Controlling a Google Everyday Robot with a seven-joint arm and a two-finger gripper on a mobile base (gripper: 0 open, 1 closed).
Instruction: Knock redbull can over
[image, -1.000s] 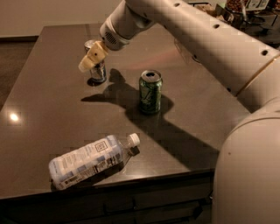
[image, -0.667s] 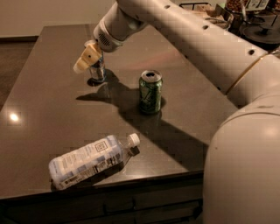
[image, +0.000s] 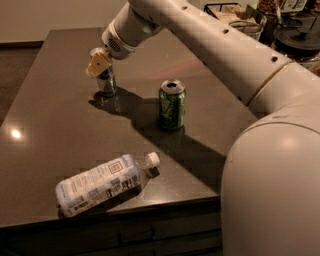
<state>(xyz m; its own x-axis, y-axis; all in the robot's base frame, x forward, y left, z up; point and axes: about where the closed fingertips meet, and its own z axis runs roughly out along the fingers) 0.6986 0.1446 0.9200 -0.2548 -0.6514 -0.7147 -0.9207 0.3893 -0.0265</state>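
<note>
The redbull can (image: 106, 81), slim and blue-and-silver, stands upright on the dark table (image: 60, 120) at the back left. My gripper (image: 99, 61) is at the can's top, its tan fingertips (image: 98, 64) covering the upper part of the can on its left side. The white arm reaches in from the right across the table.
A wider green can (image: 172, 104) stands upright to the right of the redbull can. A clear plastic bottle with a white label (image: 104, 183) lies on its side near the table's front edge. Wire baskets and dark containers (image: 250, 20) sit at the back right.
The gripper has shifted a little left along the top of the redbull can. The can still stands upright but slightly further left.
</note>
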